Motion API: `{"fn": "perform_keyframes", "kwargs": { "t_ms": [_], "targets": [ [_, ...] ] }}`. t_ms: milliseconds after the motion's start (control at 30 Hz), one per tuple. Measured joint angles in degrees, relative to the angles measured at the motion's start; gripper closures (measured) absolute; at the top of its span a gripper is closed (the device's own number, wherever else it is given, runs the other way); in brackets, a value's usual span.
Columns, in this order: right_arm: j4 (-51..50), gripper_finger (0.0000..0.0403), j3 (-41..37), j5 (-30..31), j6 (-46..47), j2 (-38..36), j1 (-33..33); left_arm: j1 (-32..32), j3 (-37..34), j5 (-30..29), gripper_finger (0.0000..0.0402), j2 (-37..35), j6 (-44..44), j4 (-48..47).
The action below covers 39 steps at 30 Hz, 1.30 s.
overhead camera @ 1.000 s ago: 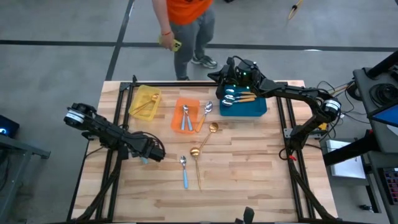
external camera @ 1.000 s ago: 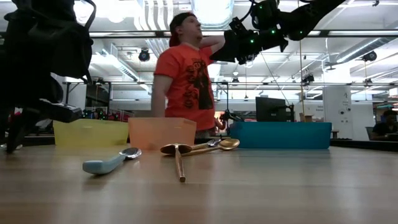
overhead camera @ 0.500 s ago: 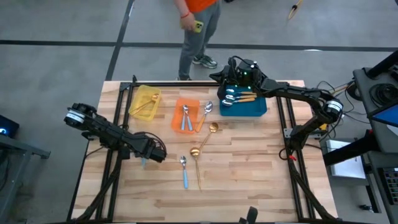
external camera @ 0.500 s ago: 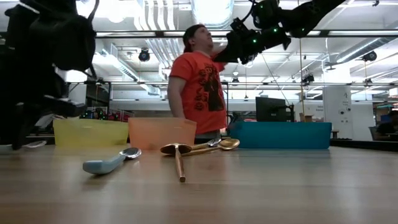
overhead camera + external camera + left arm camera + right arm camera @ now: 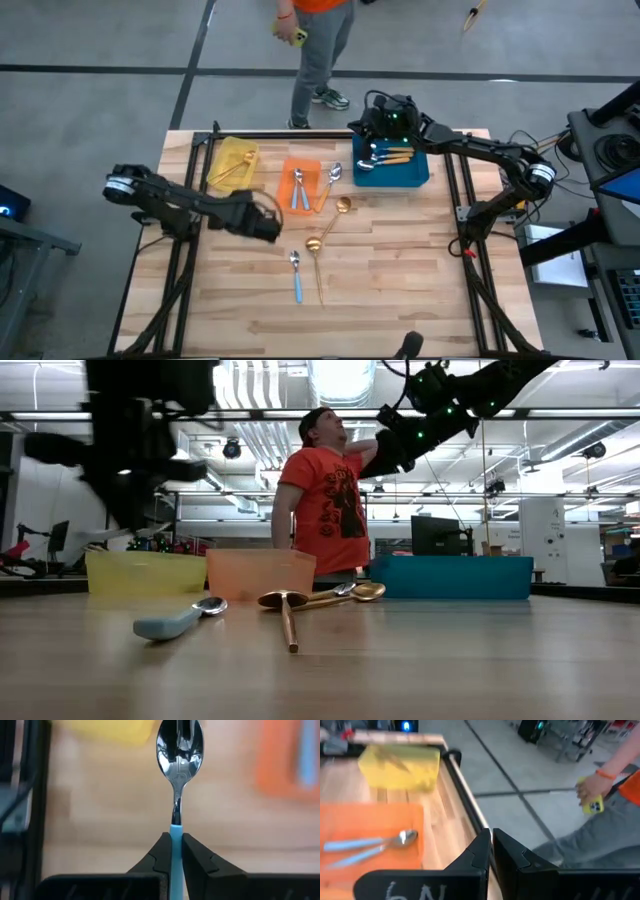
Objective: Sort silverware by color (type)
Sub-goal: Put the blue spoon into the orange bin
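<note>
My left gripper [image 5: 270, 229] hangs over the table left of centre, shut on a spoon [image 5: 179, 750] with a silver bowl and a light-blue handle. My right gripper [image 5: 370, 126] hovers shut and empty above the blue bin [image 5: 400, 172], which holds orange-handled spoons [image 5: 392, 156]. The orange bin [image 5: 289, 197] holds two blue-handled spoons [image 5: 298, 189]. An orange-handled spoon [image 5: 331, 181] lies by that bin. Two gold spoons [image 5: 341, 207] [image 5: 315, 245] and a blue-handled spoon [image 5: 296, 272] lie flat mid-table. The yellow bin [image 5: 232, 163] holds a gold spoon. My left gripper pinches the spoon's light-blue handle [image 5: 176, 831] between its two fingers, close to where it meets the silver neck. The fingers slant downward and the spoon sticks straight out beyond their tips, bowl foremost. The spoon is lifted clear of the table.
A person in an orange shirt [image 5: 330, 500] stands just beyond the table's far edge with a yellow phone [image 5: 594, 805] in hand. Black frame rails [image 5: 185, 270] run along the table's left and right sides. Bare wood lies toward the near edge.
My left gripper has risen from the table's left part and swung toward the orange bin, rolling its wrist. The blue-handled spoon that lay under it has come up off the table with it. The person has shifted behind the far edge.
</note>
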Motion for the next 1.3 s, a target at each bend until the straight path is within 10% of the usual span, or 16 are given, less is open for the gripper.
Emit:
{"fn": "perform_keyframes", "kwargs": {
  "t_ms": [567, 1300],
  "targets": [
    [-13.5, 0.0390, 0.0, 0.0, -1.7, -0.6, -3.7, 22.1, 13.9, -7.3, 0.0393, 0.0, 44.4, 15.5],
    [-13.3, 0.0390, -0.5, -0.3, -1.0, -2.1, -5.0, 28.1, 13.1, -1.2, 0.0392, 11.4, 57.2, 40.6]
  ]
}}
